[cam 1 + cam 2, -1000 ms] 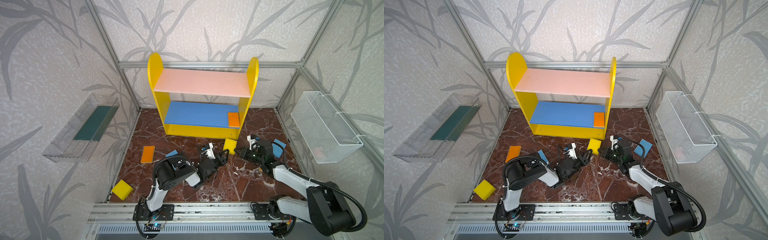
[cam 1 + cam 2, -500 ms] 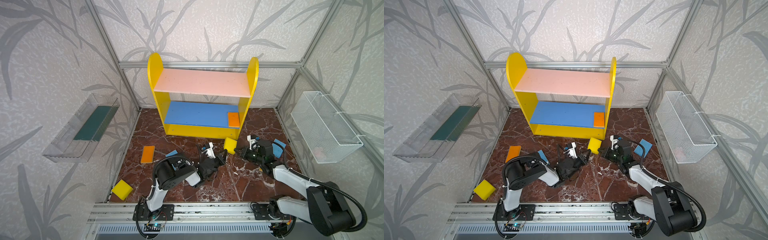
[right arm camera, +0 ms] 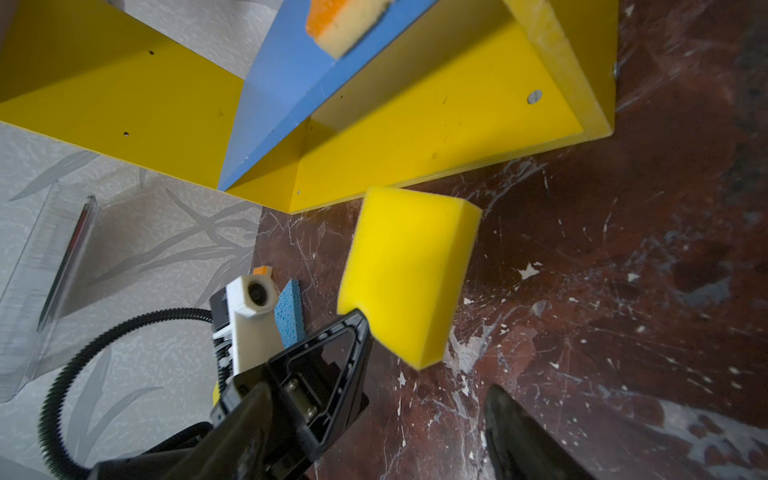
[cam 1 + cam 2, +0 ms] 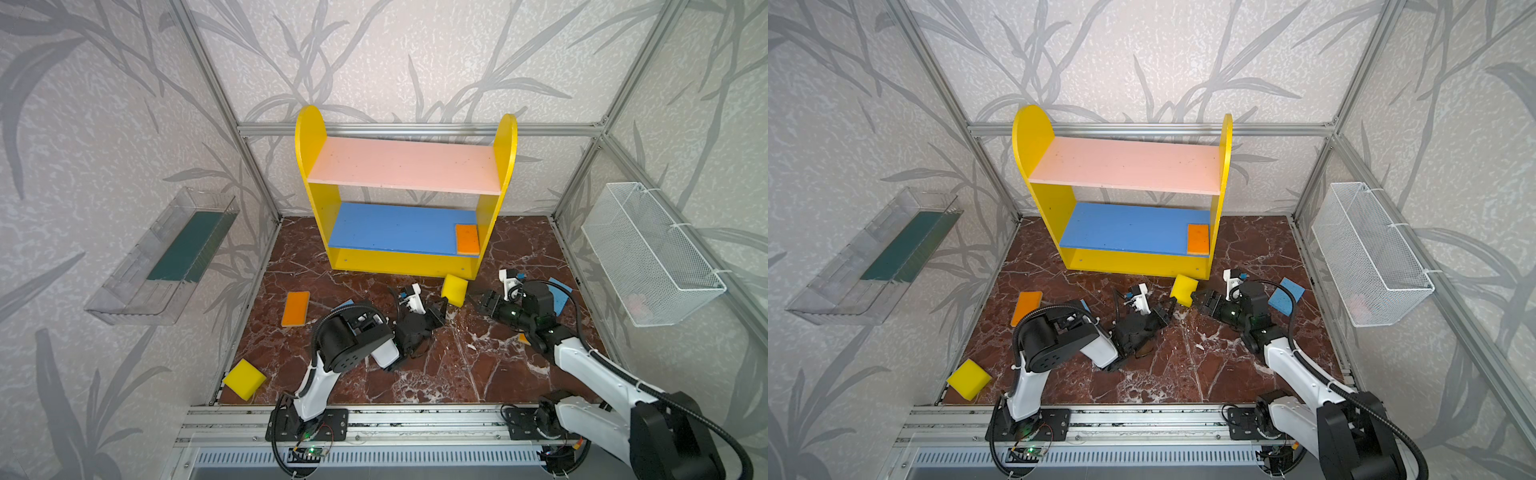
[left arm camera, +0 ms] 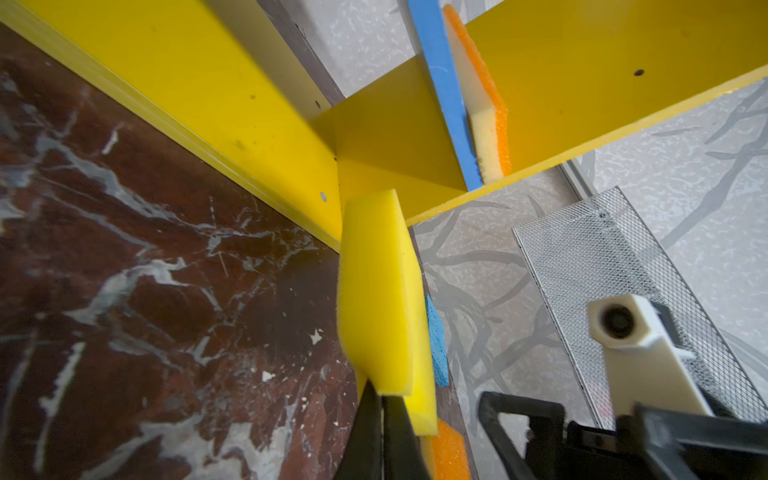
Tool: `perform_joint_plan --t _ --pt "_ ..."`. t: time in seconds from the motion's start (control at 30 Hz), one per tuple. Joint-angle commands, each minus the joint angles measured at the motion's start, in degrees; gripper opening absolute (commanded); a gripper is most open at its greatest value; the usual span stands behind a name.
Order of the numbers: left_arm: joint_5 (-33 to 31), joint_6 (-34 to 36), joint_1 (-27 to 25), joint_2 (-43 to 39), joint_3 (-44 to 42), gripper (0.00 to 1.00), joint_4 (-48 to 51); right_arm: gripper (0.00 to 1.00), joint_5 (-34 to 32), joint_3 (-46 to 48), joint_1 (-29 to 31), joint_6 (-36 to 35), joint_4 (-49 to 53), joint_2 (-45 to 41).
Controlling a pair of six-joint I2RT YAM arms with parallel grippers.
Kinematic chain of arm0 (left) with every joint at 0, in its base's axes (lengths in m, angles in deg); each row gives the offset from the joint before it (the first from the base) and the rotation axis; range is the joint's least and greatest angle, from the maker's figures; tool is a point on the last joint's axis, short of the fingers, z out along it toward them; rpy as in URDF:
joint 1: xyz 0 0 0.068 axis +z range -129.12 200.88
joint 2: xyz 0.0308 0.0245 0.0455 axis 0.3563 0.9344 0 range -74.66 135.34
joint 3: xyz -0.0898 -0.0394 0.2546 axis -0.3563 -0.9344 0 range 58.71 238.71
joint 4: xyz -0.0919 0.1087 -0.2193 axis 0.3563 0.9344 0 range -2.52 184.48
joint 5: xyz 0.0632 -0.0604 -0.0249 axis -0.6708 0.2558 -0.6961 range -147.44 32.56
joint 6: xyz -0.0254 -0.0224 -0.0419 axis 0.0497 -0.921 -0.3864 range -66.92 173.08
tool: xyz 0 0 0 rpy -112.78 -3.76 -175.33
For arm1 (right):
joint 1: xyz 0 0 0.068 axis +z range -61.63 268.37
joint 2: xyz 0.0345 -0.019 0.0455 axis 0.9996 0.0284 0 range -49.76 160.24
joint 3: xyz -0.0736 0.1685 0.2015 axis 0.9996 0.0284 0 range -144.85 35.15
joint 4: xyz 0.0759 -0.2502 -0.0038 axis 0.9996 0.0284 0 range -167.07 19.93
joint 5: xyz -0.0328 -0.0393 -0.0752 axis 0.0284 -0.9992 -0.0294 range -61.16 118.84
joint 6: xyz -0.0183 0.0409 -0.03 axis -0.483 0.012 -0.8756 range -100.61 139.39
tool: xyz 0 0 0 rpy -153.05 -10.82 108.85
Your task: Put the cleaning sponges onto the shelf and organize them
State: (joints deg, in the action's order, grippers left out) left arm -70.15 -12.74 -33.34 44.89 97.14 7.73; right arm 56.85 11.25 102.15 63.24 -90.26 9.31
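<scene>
Right gripper (image 4: 474,301) has let go, jaws apart at 4 o'clock of the yellow sponge (image 4: 454,290), which hangs off the 5 o'clock corner of the shelf (image 4: 399,262), clamped by one corner in the left gripper (image 5: 379,405); lift it gently, level, toward the blue board (image 4: 390,227).

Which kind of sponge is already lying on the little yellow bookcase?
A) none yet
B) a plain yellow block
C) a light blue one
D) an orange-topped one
D: an orange-topped sponge lies flat at the right end of the blue middle board of the shelf, and no other sponge shows on it.
</scene>
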Motion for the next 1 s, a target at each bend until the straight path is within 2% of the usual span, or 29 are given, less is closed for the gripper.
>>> perform_joint_plan --t 0.0,0.3,0.57,0.97 --pt "0.5 -1.1 1.2 2.1 2.6 0.0 -1.5 0.79 -0.9 1.7 -2.0 -1.2 3.6 -4.3" --pt "2.0 -1.5 4.2 8.2 11.0 0.0 -1.5 0.82 1.0 0.9 -5.7 -4.6 12.6 -11.8" --pt "2.5 -2.3 6.5 10.9 15.6 0.0 -1.5 0.82 3.5 -0.7 -7.6 -4.5 12.3 -10.0" --pt "3.4 -4.6 7.0 17.1 23.3 0.0 -1.3 0.83 1.9 -1.7 -7.6 -7.0 13.0 -8.6"
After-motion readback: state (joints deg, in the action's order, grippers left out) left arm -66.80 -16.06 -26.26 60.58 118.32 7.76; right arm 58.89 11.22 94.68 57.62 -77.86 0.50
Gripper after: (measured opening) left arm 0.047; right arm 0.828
